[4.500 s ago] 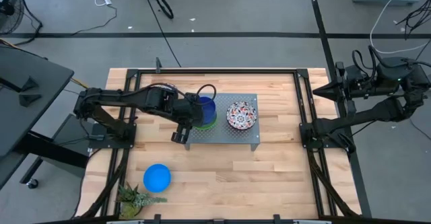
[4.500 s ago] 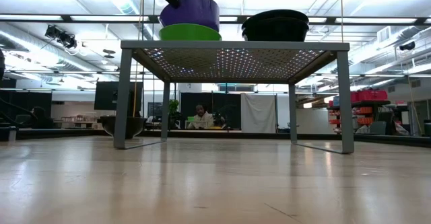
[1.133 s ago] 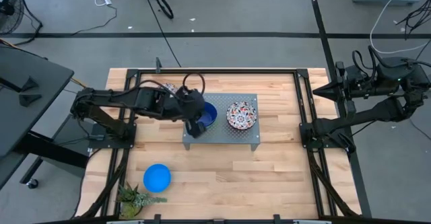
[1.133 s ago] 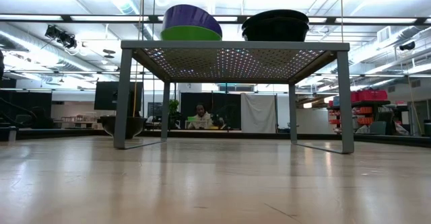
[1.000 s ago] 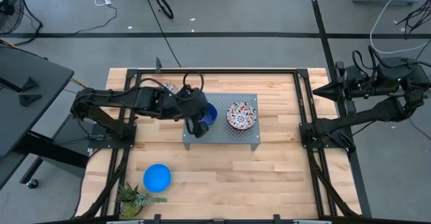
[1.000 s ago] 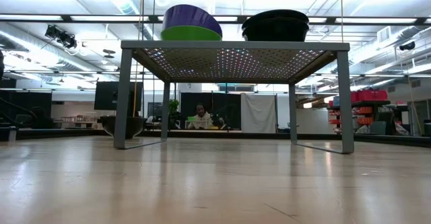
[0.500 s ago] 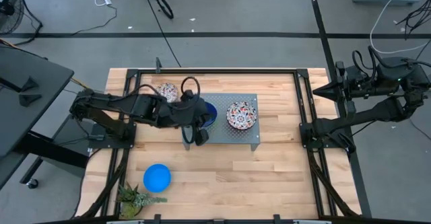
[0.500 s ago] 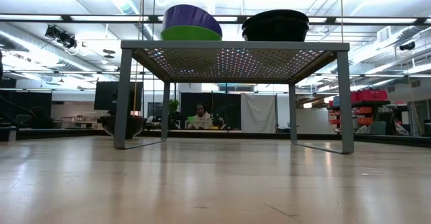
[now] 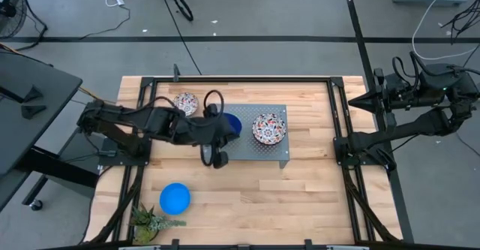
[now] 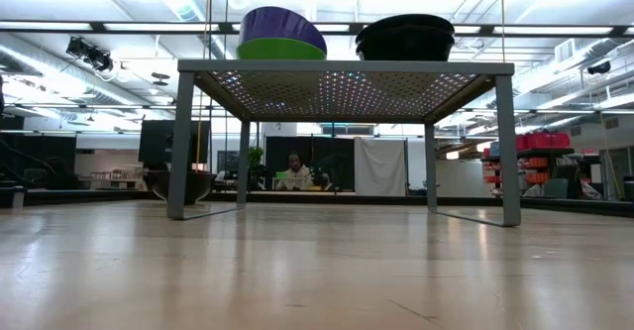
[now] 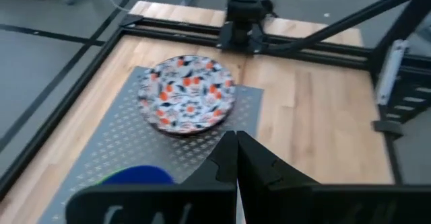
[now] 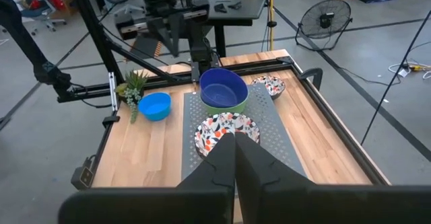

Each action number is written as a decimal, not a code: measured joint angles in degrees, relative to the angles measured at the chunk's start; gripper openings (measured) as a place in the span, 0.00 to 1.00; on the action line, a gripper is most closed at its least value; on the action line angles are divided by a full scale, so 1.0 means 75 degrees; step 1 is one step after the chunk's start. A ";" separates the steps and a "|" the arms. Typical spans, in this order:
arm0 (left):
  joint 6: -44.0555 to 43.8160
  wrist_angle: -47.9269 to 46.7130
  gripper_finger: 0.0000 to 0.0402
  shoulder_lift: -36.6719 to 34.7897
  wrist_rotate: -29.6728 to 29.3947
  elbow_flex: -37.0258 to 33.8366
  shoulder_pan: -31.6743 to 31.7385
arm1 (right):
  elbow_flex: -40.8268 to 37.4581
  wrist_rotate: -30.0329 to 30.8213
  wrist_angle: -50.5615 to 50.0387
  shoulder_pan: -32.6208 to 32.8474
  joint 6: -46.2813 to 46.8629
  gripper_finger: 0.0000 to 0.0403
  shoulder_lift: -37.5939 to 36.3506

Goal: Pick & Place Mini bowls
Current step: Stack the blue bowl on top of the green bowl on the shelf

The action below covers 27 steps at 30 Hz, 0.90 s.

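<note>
On the grey perforated tray a dark blue bowl sits tilted inside a green bowl. Beside them is a stack of white floral bowls. Another floral bowl rests on the table beyond the tray's left end. A bright blue bowl lies near the table's near-left corner. My left gripper is shut and empty, over the tray's near-left corner, on the near side of the dark blue bowl. My right gripper waits shut at the table's right edge.
A small spiky green plant stands at the near-left corner, next to the bright blue bowl. The tray stands raised on legs. Bare wood lies along the table's near side and right of the tray. A person sits far behind.
My left gripper has risen beside the dark blue bowl, ending over the tray's near-left corner. This uncovers the floral bowl on the table's far left. The dark blue bowl has settled lower in the green bowl; the other bowls have stayed where they were.
</note>
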 joint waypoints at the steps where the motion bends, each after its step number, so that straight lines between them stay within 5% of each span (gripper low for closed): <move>1: 0.0048 -0.0070 0.00 0.0000 0.0042 0.0000 0.0068 | 0.0000 0.0000 0.0000 0.0000 0.0006 0.02 0.0000; 9: 0.0656 -0.0059 0.00 -0.0012 0.1022 0.0000 0.0615 | 0.0000 -0.0004 0.0000 0.0000 0.0152 0.02 0.0000; 27: 0.0901 0.0272 0.00 -0.0012 0.1321 0.0000 0.0678 | 0.0000 -0.0006 0.0003 0.0000 0.0178 0.02 -0.0003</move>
